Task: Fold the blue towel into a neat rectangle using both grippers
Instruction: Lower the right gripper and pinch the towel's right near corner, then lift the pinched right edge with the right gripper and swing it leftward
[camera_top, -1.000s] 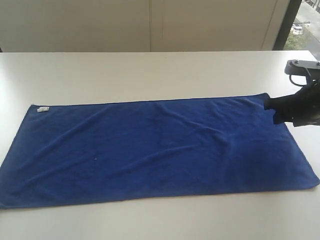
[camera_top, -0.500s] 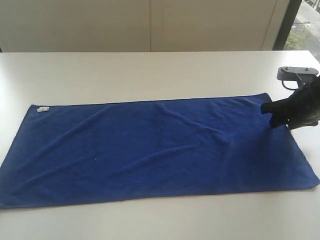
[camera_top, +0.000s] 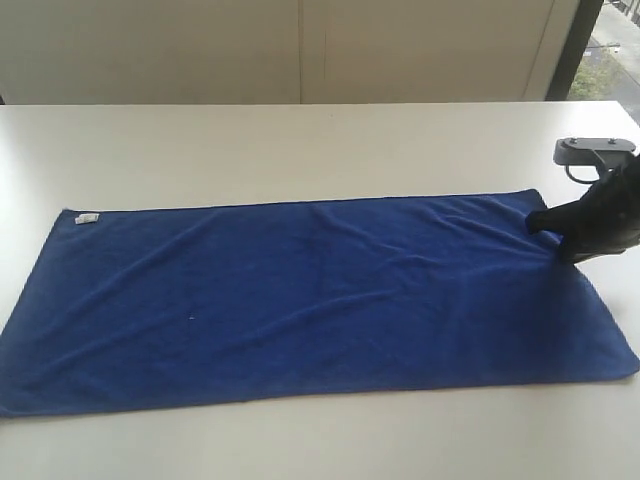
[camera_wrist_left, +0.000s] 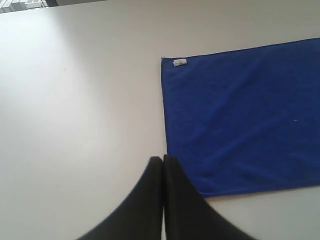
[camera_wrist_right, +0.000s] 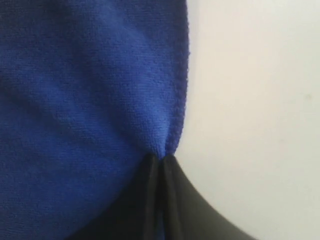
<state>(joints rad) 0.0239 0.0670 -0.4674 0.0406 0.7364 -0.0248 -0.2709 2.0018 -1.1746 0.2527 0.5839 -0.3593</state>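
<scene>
The blue towel (camera_top: 300, 300) lies spread flat on the white table (camera_top: 300, 150), with its small white tag (camera_top: 86, 218) at the far left corner. My right gripper (camera_top: 547, 224) is at the towel's short right edge, shut on the hem, which bunches up between the fingertips in the right wrist view (camera_wrist_right: 161, 159). My left gripper (camera_wrist_left: 163, 159) is shut with nothing in it. It hovers beside the towel's (camera_wrist_left: 240, 120) short left edge, towards the near corner, and does not show in the exterior view.
Pale wall panels (camera_top: 300, 50) stand behind the table. A window strip (camera_top: 610, 50) shows at the far right. Bare tabletop (camera_wrist_left: 75, 100) lies to the left of the towel and beyond its far edge.
My right gripper has gone from open to shut, pinching the towel's right hem, after settling lower onto that edge. The towel has otherwise stayed flat.
</scene>
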